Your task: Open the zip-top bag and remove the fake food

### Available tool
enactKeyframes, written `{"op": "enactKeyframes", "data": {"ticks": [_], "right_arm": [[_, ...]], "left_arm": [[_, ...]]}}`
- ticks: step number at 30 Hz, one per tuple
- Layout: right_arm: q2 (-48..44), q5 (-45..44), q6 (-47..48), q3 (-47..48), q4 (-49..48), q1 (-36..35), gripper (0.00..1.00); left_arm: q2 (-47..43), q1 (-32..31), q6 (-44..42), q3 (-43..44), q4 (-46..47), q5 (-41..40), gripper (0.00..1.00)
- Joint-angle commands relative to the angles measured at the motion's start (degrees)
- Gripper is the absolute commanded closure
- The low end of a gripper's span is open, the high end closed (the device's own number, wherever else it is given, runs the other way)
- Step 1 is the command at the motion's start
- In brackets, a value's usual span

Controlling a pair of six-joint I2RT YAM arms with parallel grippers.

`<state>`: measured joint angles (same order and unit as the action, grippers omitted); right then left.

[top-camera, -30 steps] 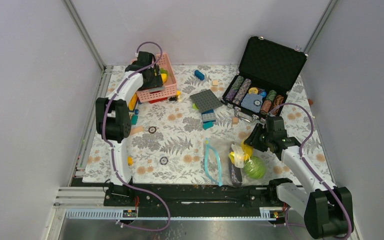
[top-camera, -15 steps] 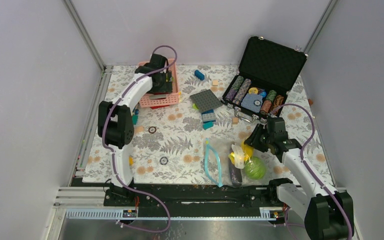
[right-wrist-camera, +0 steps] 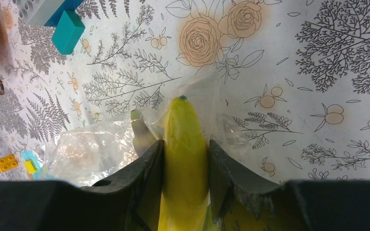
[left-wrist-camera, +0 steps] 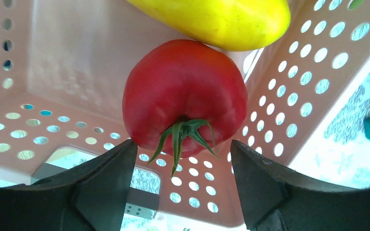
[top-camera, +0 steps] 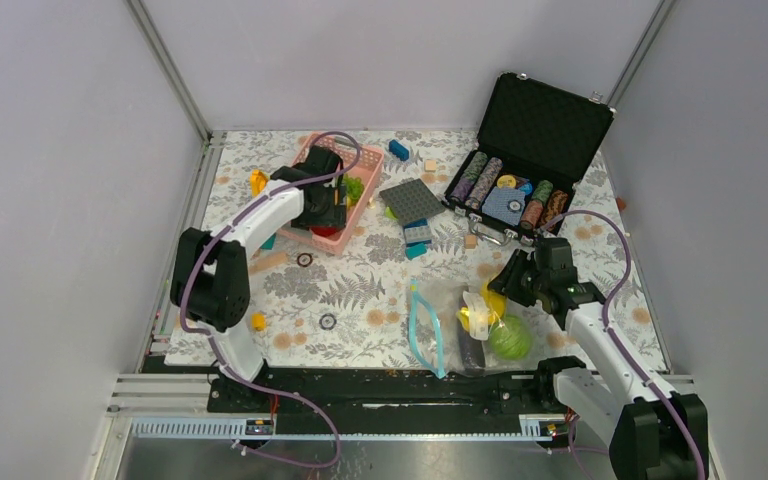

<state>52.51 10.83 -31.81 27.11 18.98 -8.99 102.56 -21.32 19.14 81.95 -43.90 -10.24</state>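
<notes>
Zip-top bag point(right-wrist-camera: 86, 149) lies crumpled ahead of right gripper point(right-wrist-camera: 185, 147), which clamps a banana point(right-wrist-camera: 183, 130) in it. Left gripper point(left-wrist-camera: 182, 147), jaws wide, faces tomato point(left-wrist-camera: 185, 91) inside pink basket point(left-wrist-camera: 62, 62).

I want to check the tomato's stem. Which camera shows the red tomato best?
The left wrist view: the tomato fills the frame, green stem facing the camera, inside the pink basket. In the top view the left arm mostly hides it; the right wrist view misses it.
</notes>
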Motion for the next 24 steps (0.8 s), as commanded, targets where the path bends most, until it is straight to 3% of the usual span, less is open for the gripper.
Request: {"op": "enactKeyframes", "data": {"ticks": [1, 9, 24], "right_arm": [[-1.8, 1.8, -1.0, -0.4, 0.0, -0.4, 1.0], [-3.6, 1.7, -1.5, -1.5, 0.6, -0.3, 1.0], [-4.9, 1.5, -1.5, -2.1, 1.6, -0.3, 1.0]], "left_arm": [[-6.9, -1.8, 2.9, -5.3, 0.9, -0.5, 0.28], [-14.9, -6.6, 5.7, -14.8, 2.2, -0.7, 0.28], [-23.9, -19.9, 19.1, -31.5, 9.0, -3.4, 0.28]]}}
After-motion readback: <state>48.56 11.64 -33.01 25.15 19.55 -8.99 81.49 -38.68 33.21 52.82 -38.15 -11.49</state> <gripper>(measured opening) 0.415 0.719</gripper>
